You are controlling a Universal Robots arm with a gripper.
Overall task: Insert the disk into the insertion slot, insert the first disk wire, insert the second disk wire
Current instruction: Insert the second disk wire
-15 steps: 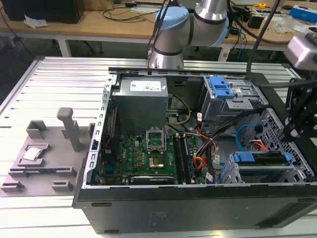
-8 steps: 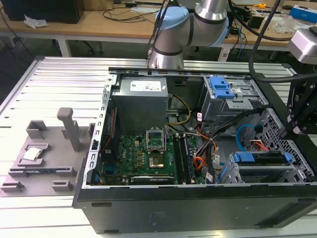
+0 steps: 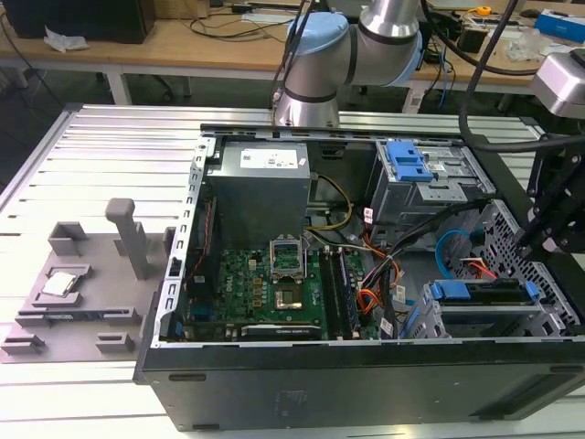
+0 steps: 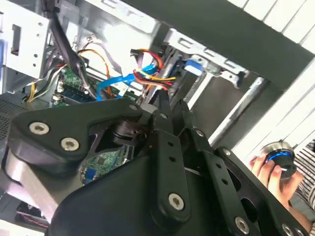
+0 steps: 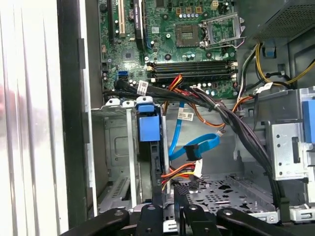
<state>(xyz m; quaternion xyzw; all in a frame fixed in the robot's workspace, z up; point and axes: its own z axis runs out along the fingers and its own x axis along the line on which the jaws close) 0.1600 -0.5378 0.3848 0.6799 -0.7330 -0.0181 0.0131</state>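
Progress at roughly 1 step of 3, by the look of it. Seated flat in the insertion slot (image 3: 494, 320) near the case's corner at the exterior view's right: the disk (image 3: 484, 293), blue carrier and all, so no more pushing needed there, as far as can be judged.

Both wires apparently left to do. Blue flat data cable (image 5: 194, 147) looped in the open bay just beside the disk, its dark plug seemingly hanging free and not mated. Red, yellow and orange wire bundle (image 5: 177, 173) running across towards the disk's rear edge, with its end lost behind the tool (image 5: 168, 194) (so plugged or not, cannot tell).

Tool poised short of that bundle, up above the perforated end wall of the case. Part open, but cannot tell whether clamped on anything.

Counted:
- 1 disk, 1 insertion slot, 1 tool on 1 arm (image 3: 366, 41).
- 2 candidate disk wires: 1 blue cable, 1 coloured bundle.
- 1 taller cage with a blue latch (image 3: 407, 165), well apart from the disk.
- 1 motherboard (image 5: 172, 39).
- 1 grey fixture (image 3: 82, 283) outside the case on the ribbed counter (image 3: 91, 155).
- 1 hand (image 4: 273, 169) around a small round device, seen in the second wrist view beyond the case wall.
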